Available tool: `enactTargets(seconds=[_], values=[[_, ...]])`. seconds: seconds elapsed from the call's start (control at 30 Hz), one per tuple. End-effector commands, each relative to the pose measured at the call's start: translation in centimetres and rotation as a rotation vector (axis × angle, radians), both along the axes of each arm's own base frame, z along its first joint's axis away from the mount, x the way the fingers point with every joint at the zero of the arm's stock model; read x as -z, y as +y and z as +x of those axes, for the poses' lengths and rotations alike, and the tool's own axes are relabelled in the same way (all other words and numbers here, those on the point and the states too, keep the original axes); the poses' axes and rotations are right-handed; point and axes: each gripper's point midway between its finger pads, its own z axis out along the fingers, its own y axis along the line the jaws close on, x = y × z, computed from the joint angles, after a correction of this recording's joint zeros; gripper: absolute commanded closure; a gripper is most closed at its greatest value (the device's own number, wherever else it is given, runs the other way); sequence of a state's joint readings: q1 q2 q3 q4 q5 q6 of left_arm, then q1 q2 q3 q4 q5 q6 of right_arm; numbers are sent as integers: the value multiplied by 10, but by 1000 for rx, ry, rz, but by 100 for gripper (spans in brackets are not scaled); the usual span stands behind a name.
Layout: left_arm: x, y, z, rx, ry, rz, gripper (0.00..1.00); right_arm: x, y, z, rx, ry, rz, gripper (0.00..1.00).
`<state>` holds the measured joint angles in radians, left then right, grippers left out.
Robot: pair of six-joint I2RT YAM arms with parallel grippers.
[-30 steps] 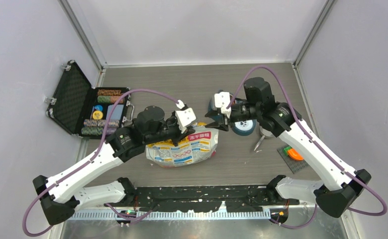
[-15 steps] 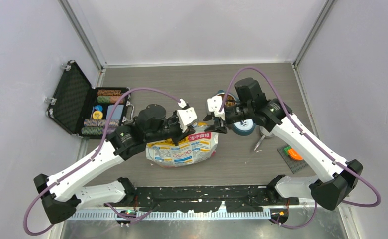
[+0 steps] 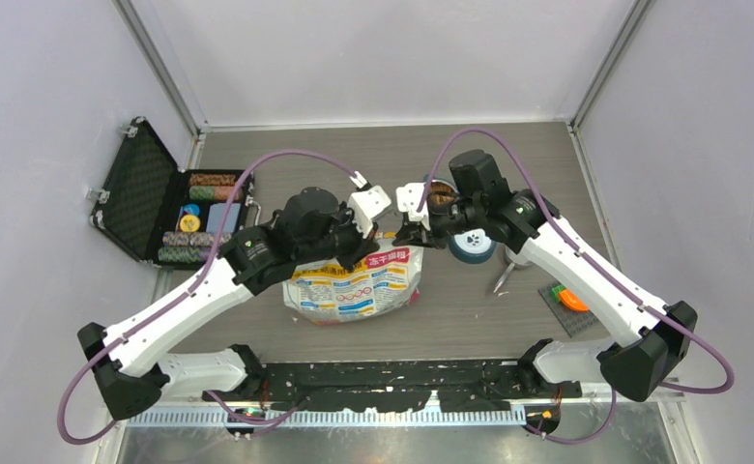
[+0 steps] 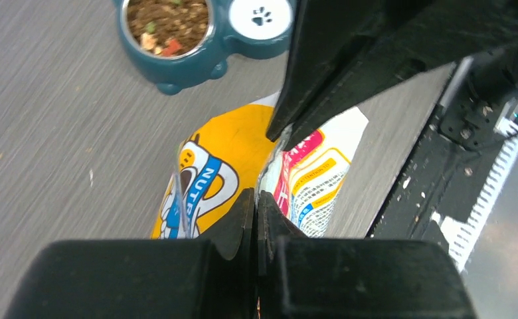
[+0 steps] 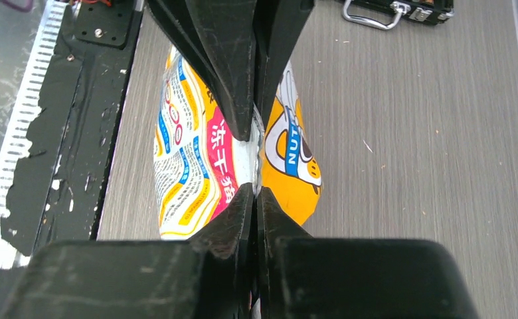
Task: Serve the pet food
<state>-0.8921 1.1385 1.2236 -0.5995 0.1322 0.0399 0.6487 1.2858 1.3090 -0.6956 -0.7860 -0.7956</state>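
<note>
Together, the top seam of the pet food bag (image 3: 354, 285) is pinched by both grippers.
The left gripper (image 4: 255, 203) is closed on the seam from the left side and the right gripper (image 5: 255, 194) from the right side, so that their fingertips almost meet. The bag is seen resting near the middle of the table (image 3: 354, 155). Brown pet food (image 4: 169, 20) is seen in the metal cup of the blue bowl (image 3: 474, 249), just beyond the bag to the right.

We note bright, even, diffuse light from above. Shadows on table (image 3: 528, 164) faint, soft-edged. Top view sharp. Wrist views: nearest foreground dark, soft; slight sheen on bag (image 5: 190, 153); table grain crisp.
</note>
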Motion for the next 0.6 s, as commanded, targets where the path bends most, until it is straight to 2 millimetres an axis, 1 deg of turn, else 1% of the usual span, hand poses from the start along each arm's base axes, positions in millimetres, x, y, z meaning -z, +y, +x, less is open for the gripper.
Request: enactTargets(seconds=[0.0, 0.03, 0.07, 0.1, 0.17, 0.23, 0.4, 0.57], values=[[28, 79, 14, -388, 38, 222, 100, -26, -5, 40, 212, -127, 34, 95], [32, 97, 16, -471, 31, 270, 100, -31, -11, 53, 277, -157, 40, 95], [36, 114, 16, -553, 30, 307, 100, -33, -15, 57, 309, -153, 45, 95], [40, 127, 14, -605, 37, 344, 100, -35, -21, 65, 347, -160, 43, 95], [48, 146, 8, -660, 50, 404, 100, -36, -26, 71, 380, -162, 42, 95], [53, 156, 4, -685, 56, 442, 100, -36, -28, 73, 391, -166, 36, 95], [57, 183, -1, -780, 40, 522, 100, -37, -33, 77, 417, -171, 29, 95], [60, 209, -8, -867, 17, 588, 100, -43, -45, 82, 453, -186, 41, 95]])
